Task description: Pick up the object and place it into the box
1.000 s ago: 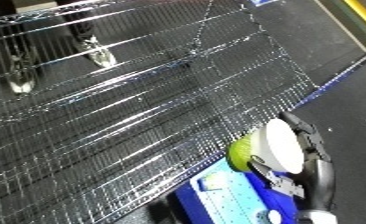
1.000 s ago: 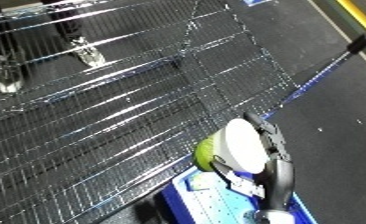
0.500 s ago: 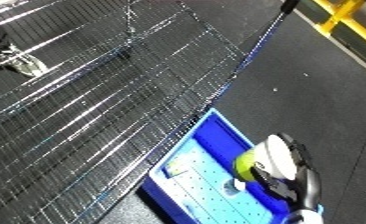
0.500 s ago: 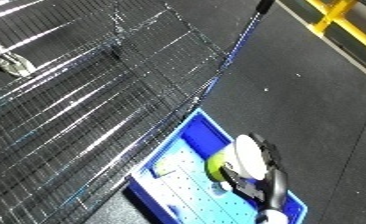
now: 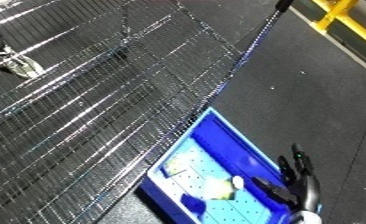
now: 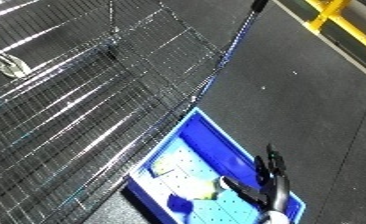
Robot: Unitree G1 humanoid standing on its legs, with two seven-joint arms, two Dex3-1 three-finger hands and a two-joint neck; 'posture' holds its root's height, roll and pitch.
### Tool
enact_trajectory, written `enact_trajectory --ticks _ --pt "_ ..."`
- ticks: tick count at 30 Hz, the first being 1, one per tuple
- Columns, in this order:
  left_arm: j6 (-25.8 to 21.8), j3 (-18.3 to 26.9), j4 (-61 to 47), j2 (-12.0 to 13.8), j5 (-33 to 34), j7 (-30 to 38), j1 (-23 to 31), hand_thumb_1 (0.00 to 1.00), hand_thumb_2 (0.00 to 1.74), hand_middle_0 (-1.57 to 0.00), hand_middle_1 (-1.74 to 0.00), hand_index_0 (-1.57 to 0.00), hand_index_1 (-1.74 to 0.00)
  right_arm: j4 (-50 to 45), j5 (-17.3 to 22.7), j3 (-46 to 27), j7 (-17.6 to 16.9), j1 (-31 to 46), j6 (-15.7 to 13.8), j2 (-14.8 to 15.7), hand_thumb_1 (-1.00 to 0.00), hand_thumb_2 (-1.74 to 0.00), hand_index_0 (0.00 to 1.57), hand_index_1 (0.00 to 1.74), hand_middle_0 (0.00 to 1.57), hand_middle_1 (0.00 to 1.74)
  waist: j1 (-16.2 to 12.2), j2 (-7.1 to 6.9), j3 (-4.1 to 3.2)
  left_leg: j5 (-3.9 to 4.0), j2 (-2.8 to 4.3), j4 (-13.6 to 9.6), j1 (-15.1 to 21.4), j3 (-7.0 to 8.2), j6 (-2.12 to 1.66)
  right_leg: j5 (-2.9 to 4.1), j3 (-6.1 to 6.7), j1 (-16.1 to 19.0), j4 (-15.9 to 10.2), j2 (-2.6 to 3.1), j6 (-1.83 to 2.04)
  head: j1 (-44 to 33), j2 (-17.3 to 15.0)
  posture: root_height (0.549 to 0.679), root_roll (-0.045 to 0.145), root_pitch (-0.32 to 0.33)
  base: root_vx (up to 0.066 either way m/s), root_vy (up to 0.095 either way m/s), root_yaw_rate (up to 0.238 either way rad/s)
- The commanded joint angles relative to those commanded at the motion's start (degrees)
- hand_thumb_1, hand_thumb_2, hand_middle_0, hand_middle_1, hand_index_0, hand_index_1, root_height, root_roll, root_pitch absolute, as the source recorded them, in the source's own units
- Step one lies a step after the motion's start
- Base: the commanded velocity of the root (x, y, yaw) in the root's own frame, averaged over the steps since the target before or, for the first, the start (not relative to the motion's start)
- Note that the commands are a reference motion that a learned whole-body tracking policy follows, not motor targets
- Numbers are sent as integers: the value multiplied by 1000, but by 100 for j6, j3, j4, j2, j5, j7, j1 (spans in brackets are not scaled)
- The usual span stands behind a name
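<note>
Dropped it, basically. Yellow-green object (image 5: pixel 219 188) now down inside the blue bin (image 5: pixel 250 155) at lower right of frame, no longer gripped. Right robot hand (image 5: pixel 295 185) spread out over the bin's rim, holding nothing. Looked pretty much done. Left one nowhere in sight.

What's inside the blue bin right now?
The yellow-green and white object lies on the floor of the blue bin, beside the open right hand. The hand covers part of the bin's near corner.
</note>
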Motion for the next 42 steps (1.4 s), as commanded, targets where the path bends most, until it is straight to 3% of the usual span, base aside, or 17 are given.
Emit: enact_trajectory --ticks 6,11,18,23,32,42 --pt "19 -7 16 -18 -17 7 -22 1000 1740 -1570 -1740 -1570 -1740 -81 -77 -13 -25 6 -8 39 0 0 0 0 0 0 -8 -16 0 21 8 36 -37 -21 4 -24 -11 -31 77 33 -27 -83 -71 659 89 72 19 -5 7" --pt "75 40 -70 -26 -14 -23 72 1000 1740 -1570 -1740 -1570 -1740 -465 -181 26 402 123 -3 109 0 0 0 0 0 0 23 -41 0 50 2 61 -59 -54 -2 -53 -37 -28 143 42 -54 -440 -114 658 91 70 27 -6 49" --pt "159 117 -191 -43 62 -34 145 1000 1740 -1570 -1740 -1570 -1740 -1564 -836 385 729 137 67 260 0 0 0 0 0 0 121 -151 0 142 11 -42 -63 -124 12 -38 -43 -18 106 82 -40 -900 -138 659 88 70 -12 -32 110" --pt "172 157 -179 -77 80 -18 166 1000 1740 -1570 -1740 -1570 -1740 -2180 -1301 567 993 -59 252 265 0 0 0 0 0 0 227 -215 -1 179 21 -37 -89 -190 -5 -55 -59 12 117 98 -52 -1369 -201 658 86 64 0 -22 69" --pt "391 273 -162 -96 181 -130 165 1000 1740 -1570 -1740 -1570 -1740 -2838 -1764 1036 1577 -531 736 428 0 0 0 0 0 0 548 -434 -27 115 54 239 -168 -317 -36 -98 -162 150 172 31 -100 -2512 -418 658 85 39 17 -60 115" --pt "794 351 -163 62 395 -211 0 1000 1740 -1570 -1740 -1570 -1740 -2899 -2019 1642 1918 -1019 1019 717 0 0 0 0 0 0 995 -723 -11 100 56 491 -321 -569 1 -160 -374 292 342 93 -130 -3400 -551 654 65 10 23 -120 218"
